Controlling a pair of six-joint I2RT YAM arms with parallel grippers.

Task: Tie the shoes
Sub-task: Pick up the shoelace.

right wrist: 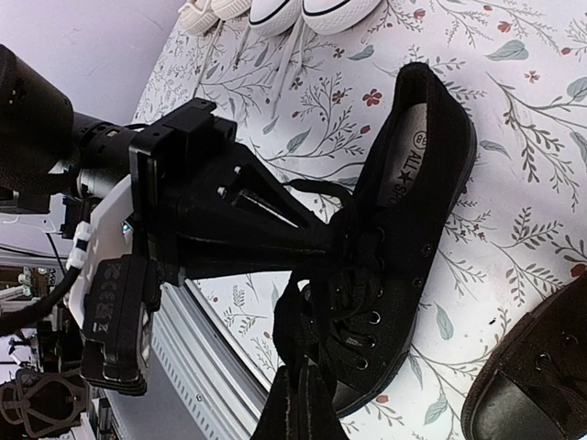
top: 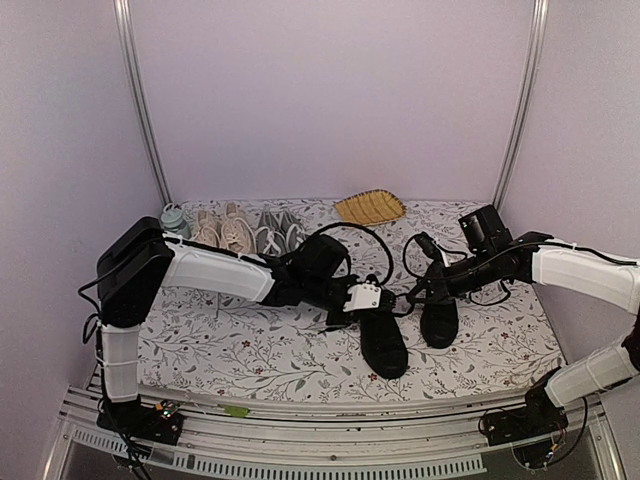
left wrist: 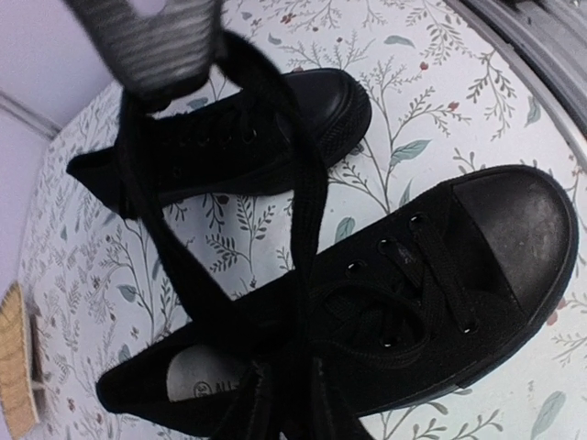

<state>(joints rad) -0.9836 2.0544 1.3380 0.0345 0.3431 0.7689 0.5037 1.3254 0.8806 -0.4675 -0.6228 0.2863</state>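
Both black shoes [top: 405, 335] sat mid-frame on the floral counter [top: 250, 350]. The left gripper [top: 365, 297] had its jaws narrowed on a lace [left wrist: 151, 55], and the right gripper [top: 425, 285] was clamped on the other end. I'd keep both strands taut while crossing them. The insole read "ALL STAR".
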